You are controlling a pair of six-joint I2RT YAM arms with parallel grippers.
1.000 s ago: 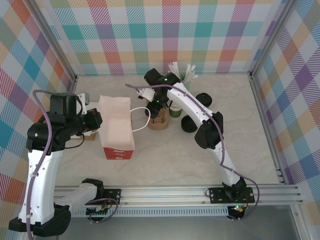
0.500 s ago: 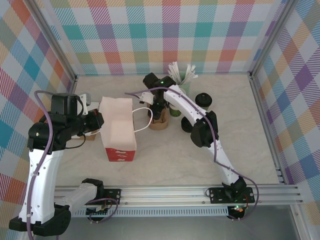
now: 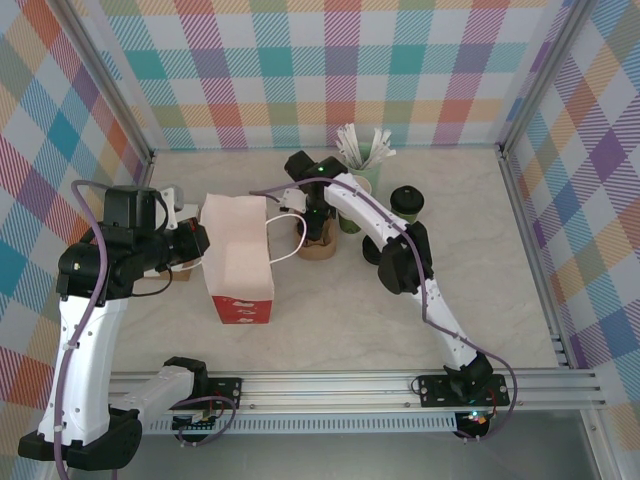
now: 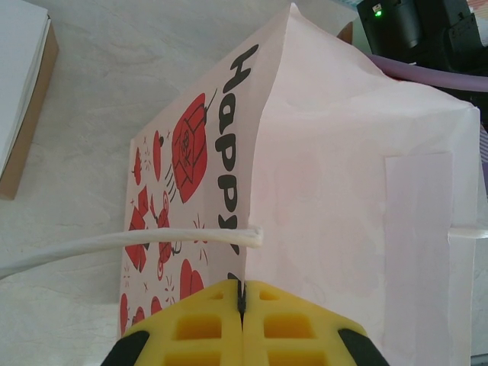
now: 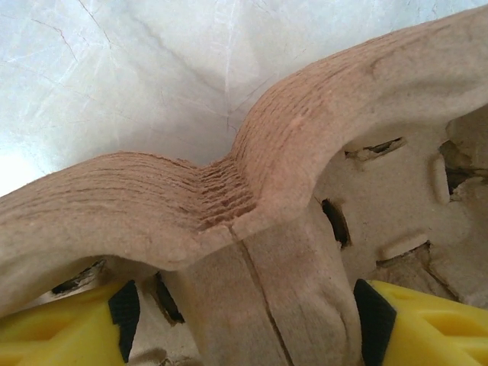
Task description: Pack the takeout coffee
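The pulp carrier stack (image 5: 252, 198) runs past the frame's sides and bottom; the yellow fingers (image 5: 427, 324) are cropped at the lower edge, their tips in front of it. The bag (image 4: 366, 152) loses its lettering behind the left fingers (image 4: 198, 328).

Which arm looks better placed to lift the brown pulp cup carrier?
Right. The right gripper straddles the brown pulp cup carrier, jaws open; the left gripper is shut on the white paper bag.

the paper bag (image 4: 343, 191) is seen in matt, lightly creased paper with a smooth white cord handle (image 4: 130, 242). the cup carrier (image 5: 252, 206) is made of rough, fibrous moulded pulp. the surface (image 5: 114, 69) is smooth and marble-patterned. the takeout coffee (image 3: 406, 200) is capped in black plastic.
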